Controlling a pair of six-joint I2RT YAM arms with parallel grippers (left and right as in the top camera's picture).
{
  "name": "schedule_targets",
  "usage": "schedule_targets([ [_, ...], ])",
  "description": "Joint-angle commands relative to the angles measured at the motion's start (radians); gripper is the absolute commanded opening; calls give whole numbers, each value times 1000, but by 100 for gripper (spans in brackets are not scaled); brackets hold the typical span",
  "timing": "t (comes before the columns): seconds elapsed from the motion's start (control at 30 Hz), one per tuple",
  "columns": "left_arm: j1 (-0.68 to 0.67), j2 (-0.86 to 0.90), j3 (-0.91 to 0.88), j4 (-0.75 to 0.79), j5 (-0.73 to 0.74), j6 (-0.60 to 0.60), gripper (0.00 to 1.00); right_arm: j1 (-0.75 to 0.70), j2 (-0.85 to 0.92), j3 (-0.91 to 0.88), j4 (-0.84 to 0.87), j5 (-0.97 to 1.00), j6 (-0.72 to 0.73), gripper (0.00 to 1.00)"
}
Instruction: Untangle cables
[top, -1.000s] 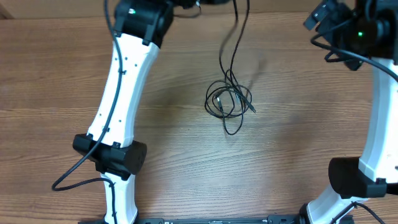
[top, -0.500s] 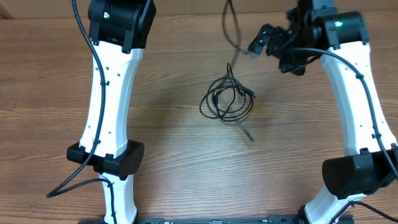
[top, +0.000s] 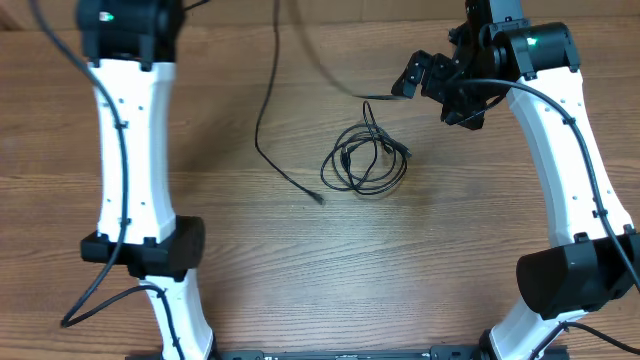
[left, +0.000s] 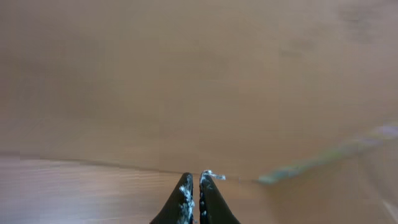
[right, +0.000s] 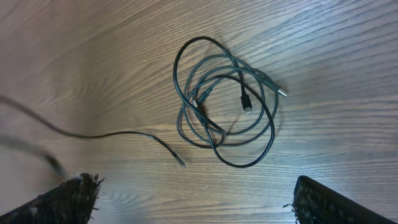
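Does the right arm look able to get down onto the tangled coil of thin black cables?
Probably yes. The open right gripper hangs over the tangled coil of thin black cables, nothing between them; the loose black strand lies beside the coil, apart.

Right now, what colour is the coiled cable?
Black coil, silver plug tip; clearest in the right wrist view.

The left end effector (left: 198, 200) is seen with its two dark fingers (left: 181, 202) pressed together, only a thin slit being left between them, and small pale specks are noted at their tips. Behind it, a strip of faintly grained brown worktop (left: 62, 193) is made out, bounded above by a soft line beyond which a broad tan area is too blurred to be identified. A pale smeared streak (left: 323, 160) is seen to the right of the fingers, and its nature cannot be told.
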Motion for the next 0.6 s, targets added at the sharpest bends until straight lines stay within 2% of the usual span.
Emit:
schedule_targets([
  [0.0,84,-22,18,-113,-182,143,4,-1,-6,-3,9,4,-18,100],
  [0.2,171,-15,-5,-351,-467,143,4,-1,-6,-3,37,3,-18,100],
  [0.37,230,34,-7,-496,-503,166,5,-1,-6,-3,59,3,-18,100],
  [0.57,253,155,-7,-655,-635,165,14,-1,-6,-3,41,3,-18,100],
])
